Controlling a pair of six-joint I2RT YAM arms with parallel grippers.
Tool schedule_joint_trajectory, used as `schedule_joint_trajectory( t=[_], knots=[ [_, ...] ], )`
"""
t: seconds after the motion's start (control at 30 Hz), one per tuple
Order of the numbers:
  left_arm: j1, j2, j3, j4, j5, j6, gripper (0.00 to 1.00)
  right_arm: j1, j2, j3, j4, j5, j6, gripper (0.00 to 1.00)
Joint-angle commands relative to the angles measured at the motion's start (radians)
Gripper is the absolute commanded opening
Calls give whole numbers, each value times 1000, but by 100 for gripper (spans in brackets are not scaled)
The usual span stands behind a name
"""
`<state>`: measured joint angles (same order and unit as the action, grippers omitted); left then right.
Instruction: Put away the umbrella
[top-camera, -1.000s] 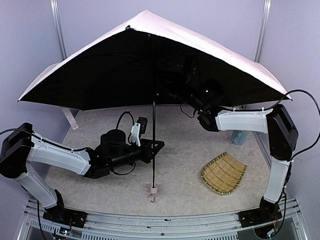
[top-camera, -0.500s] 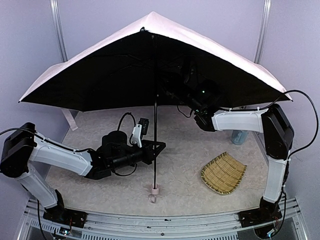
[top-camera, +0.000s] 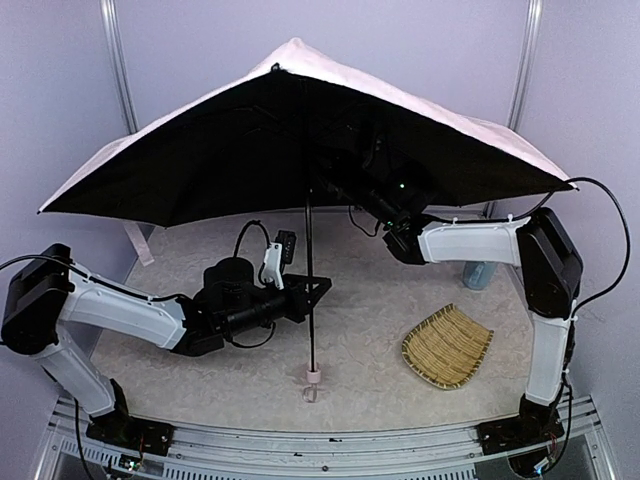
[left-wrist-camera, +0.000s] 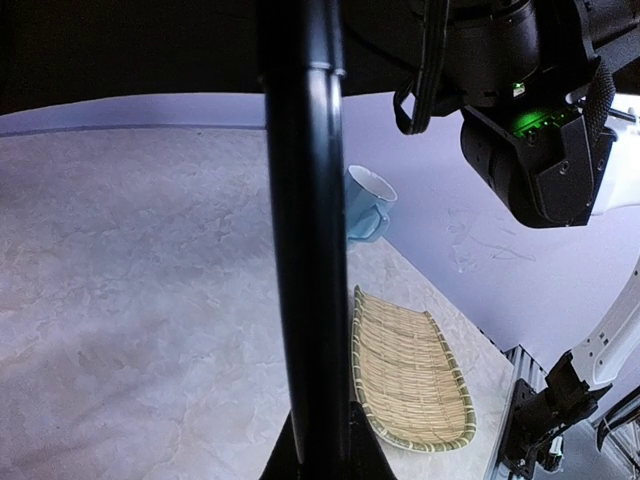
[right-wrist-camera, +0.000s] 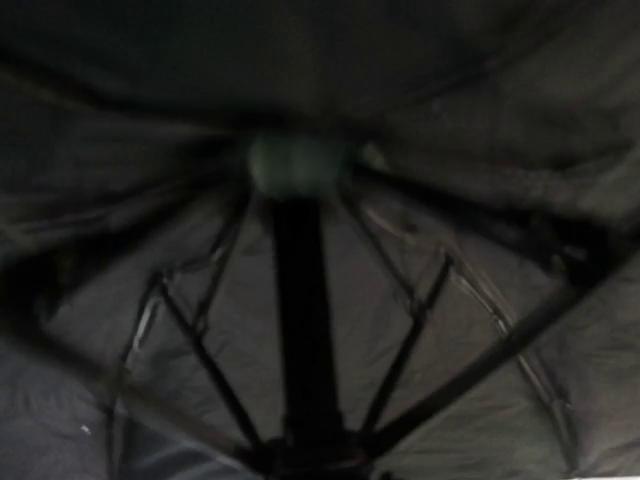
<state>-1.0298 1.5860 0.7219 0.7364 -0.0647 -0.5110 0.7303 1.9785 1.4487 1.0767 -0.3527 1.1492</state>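
Top external: umbrella (top-camera: 300, 100) open, upright over mid table (top-camera: 380, 300). Grip status?
— I read left gripper (top-camera: 312, 292) clenched on shaft (top-camera: 310, 250). Right gripper (top-camera: 330, 175) under canopy: can't tell. Rec: keep shaft vertical, pull runner (right-wrist-camera: 308, 462) straight down.

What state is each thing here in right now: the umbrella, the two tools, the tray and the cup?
umbrella: open, shaft upright, handle lowest, by the table.
left tool: shut on the shaft.
right tool: up under the umbrella; open or shut cannot be told.
tray: lying on the table, empty.
cup: upright on the table; contents hidden.
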Motion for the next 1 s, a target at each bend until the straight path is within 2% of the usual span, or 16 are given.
schedule_joint_trajectory(
  t=[0.0, 0.27, 0.43, 0.6, 0.67, 0.7, 0.73, 0.83, 0.97],
  knots=[
    [-19, -5, 35, 60, 47, 84, 0, 7, 16, 27, 18, 18, -3, 2],
    [-8, -50, 12, 20, -5, 116, 0, 6, -7, 3, -3, -25, -28, 0],
    [29, -134, -45, 21, -15, 131, 0, -2, -84, -16, -244, -57, -268, 3],
    [-4, -127, 33, -137, -56, 221, 0, -10, -103, -10, -396, -83, -431, 4],
    [-6, -141, 34, -135, -74, 213, 0, -9, -101, 3, -451, -98, -488, 9],
    [-6, -151, 35, -132, -97, 212, 0, -8, -103, 1, -492, -65, -509, 15],
    [-6, -154, 43, -141, -122, 209, 0, -8, -110, -10, -511, -15, -525, 23],
    [-15, -126, 116, -249, -241, 190, 0, 8, -154, -83, -471, 172, -600, 38],
    [-40, -63, 229, -392, -339, 149, 0, 67, -196, -136, -409, 393, -753, 45]
  ],
)
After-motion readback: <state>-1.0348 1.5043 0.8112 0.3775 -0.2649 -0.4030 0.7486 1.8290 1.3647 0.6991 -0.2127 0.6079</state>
